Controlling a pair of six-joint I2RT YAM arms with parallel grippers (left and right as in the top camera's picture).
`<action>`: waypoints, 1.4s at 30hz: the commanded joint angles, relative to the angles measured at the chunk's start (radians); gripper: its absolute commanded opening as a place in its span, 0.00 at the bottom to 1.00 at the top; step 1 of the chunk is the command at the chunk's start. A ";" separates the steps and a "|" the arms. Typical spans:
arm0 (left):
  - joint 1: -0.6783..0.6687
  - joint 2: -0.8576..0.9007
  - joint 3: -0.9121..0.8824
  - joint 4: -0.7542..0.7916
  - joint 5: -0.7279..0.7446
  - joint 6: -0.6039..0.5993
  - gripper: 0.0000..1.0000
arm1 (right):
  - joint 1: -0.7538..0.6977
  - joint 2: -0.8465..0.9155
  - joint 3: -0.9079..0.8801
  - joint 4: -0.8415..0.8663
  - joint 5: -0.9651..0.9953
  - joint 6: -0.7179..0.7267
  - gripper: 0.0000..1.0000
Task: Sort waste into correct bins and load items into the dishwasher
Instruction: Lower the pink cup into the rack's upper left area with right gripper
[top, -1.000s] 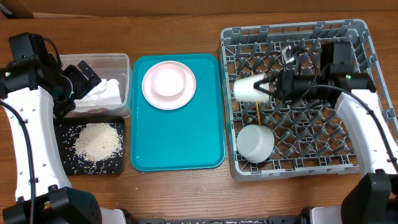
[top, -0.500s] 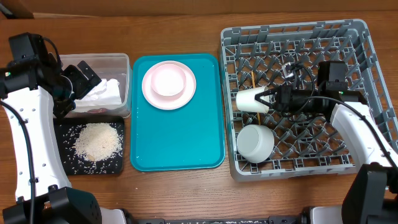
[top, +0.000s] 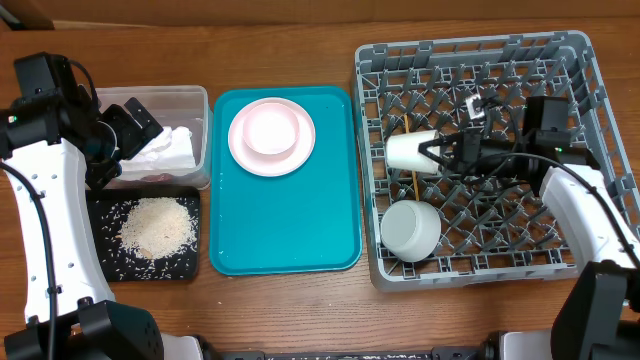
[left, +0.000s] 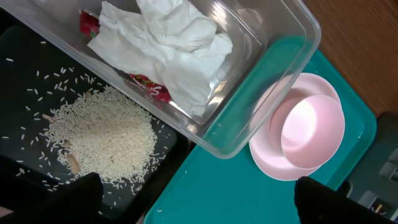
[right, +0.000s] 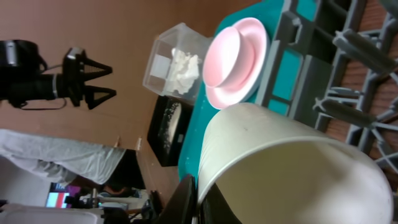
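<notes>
Our right gripper (top: 436, 152) pinches the cream cup (top: 408, 152) sideways over the dish rack (top: 480, 50). Our left gripper (top: 135, 121) gapes above the clear tub (top: 196, 98).

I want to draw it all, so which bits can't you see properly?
- Wrapper: left wrist view, mostly under the tissue; its print is unreadable.
- Chopsticks: overhead, very thin, partly behind the cup and the rack pegs.
- Right gripper: in the right wrist view only the fingertips show, at the cup's rim.
</notes>
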 joint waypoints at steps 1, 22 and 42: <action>0.003 -0.008 0.021 0.002 0.006 0.001 1.00 | -0.002 0.011 -0.003 0.025 -0.118 -0.003 0.04; 0.003 -0.008 0.021 0.002 0.006 0.001 1.00 | -0.006 0.175 -0.048 0.123 -0.147 -0.019 0.04; 0.003 -0.008 0.021 0.002 0.006 0.000 1.00 | -0.008 0.183 -0.049 0.079 -0.018 -0.018 0.05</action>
